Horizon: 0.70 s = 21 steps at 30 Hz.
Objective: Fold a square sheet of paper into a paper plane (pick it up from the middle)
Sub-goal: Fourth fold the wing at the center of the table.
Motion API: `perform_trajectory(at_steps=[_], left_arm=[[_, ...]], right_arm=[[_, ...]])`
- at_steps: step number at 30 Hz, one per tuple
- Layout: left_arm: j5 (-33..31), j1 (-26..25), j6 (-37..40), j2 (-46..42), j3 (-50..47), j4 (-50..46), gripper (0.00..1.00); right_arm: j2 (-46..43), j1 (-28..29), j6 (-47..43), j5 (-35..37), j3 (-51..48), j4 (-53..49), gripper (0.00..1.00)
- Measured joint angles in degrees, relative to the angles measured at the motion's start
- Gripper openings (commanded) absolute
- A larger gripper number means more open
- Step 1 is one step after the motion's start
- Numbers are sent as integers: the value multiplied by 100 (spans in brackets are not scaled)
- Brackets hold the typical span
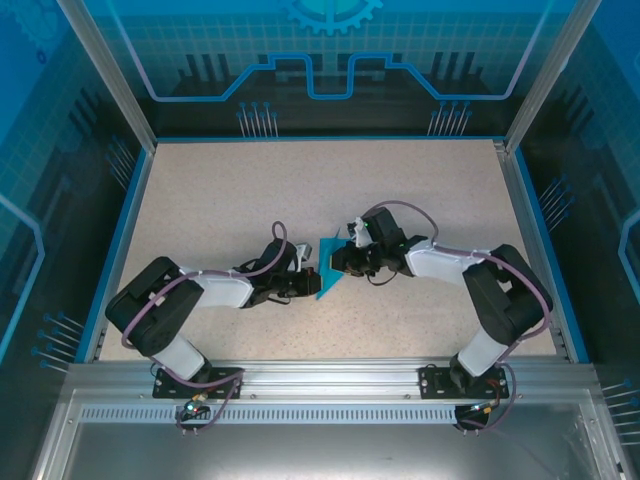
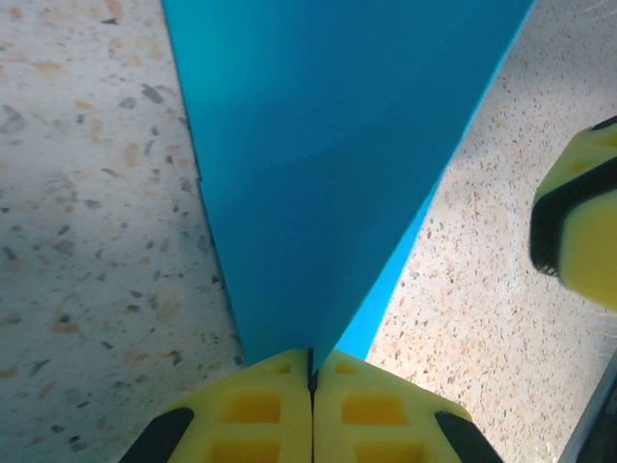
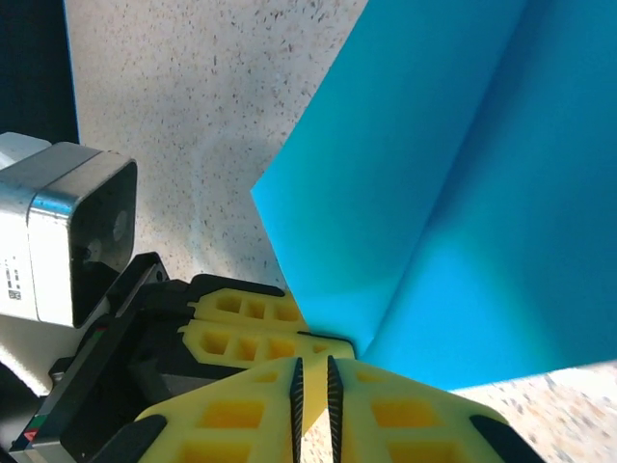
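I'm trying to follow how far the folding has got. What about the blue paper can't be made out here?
Top view: the paper is tiny, partly covered by the left gripper and right gripper; creases unreadable.
Left wrist view: its far end runs off the top edge.
Right wrist view: whether the right gripper pinches it; fingertips hide the contact.

Counter (image 1: 330, 180): beige speckled surface, blue rim (image 1: 118, 255) on left, far, right sides; metal rail (image 1: 330, 375) along near edge. Square sheet of paper (image 1: 325, 270), teal, folded, at centre; touching surface or lifted, unclear.
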Motion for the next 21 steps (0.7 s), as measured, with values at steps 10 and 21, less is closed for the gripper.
perform_trajectory(at_steps=[10, 21], left_arm=[[260, 101, -129, 142, -13, 151, 6], [365, 144, -321, 361, -55, 361, 5]], right_arm=[[595, 20, 192, -221, 396, 424, 15], [979, 17, 297, -240, 435, 535, 15]])
